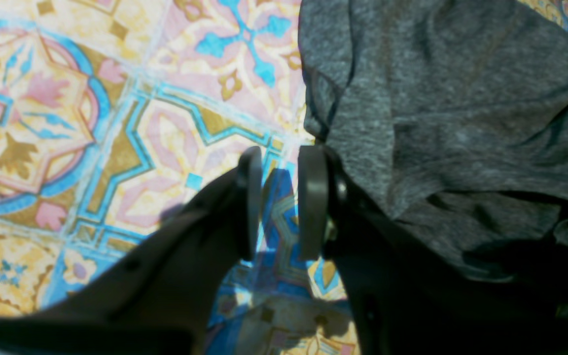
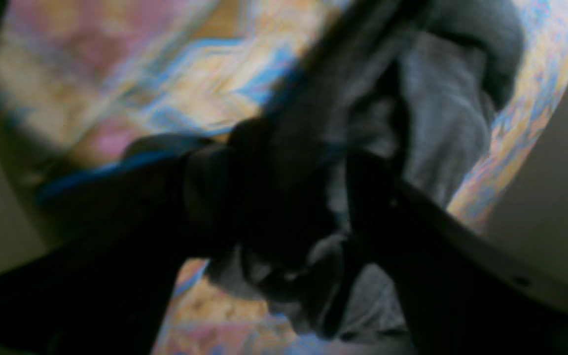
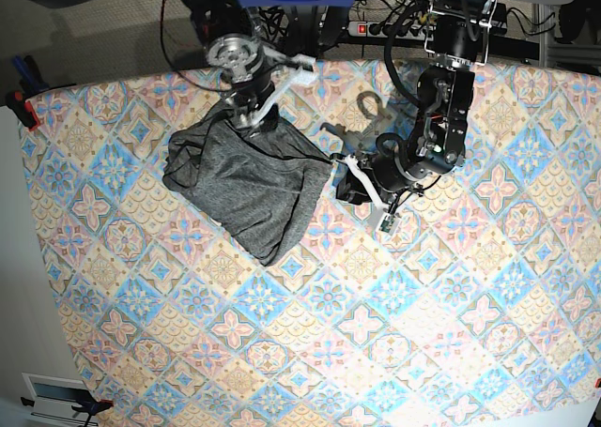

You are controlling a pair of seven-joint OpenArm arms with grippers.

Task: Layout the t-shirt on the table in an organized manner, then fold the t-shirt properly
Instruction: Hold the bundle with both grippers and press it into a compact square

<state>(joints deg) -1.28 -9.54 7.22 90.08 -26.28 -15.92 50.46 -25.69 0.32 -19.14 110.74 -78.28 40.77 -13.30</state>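
The t-shirt lies bunched and wrinkled on the table, not yet spread, so layout and folding both remain; the right gripper is at its far edge with jaws apart around cloth; the left gripper, just beside its hem, stands slightly apart, holding nothing.

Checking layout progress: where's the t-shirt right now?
Base view: the t-shirt lies bunched on the table, upper left, between the right gripper at its top edge and left gripper beside it.
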